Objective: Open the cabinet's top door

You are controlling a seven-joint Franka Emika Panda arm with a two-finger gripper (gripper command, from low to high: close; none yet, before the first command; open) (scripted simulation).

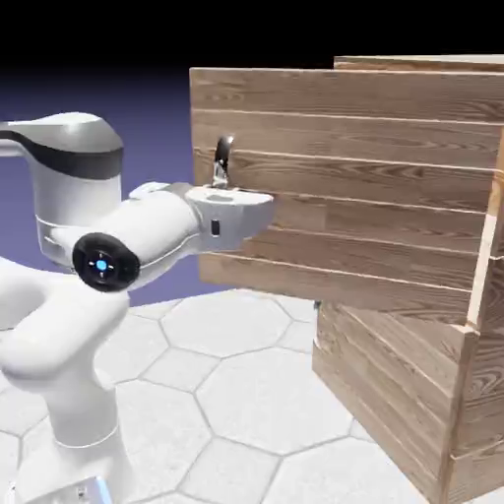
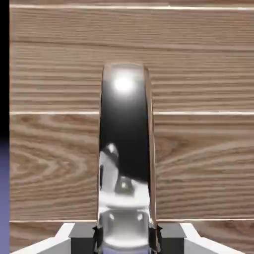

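Note:
The cabinet (image 1: 413,394) of light-brown planks stands at the exterior view's right. Its top door (image 1: 374,187) is swung wide out toward the exterior view's left, well away from the cabinet body. A dark curved handle (image 1: 221,157) sits near the door's free edge. My gripper (image 1: 220,183) is at that handle, shut on it. In the hand view the shiny dark handle (image 2: 124,149) runs up the middle between my grey fingertips (image 2: 82,233), with the door's planks (image 2: 198,163) filling the rest.
The white arm (image 1: 108,256) rises from the lower left of the exterior view. A pale hexagon-tiled floor (image 1: 236,394) lies beneath the open door. The lower plank panel (image 1: 394,413) of the cabinet is below the door.

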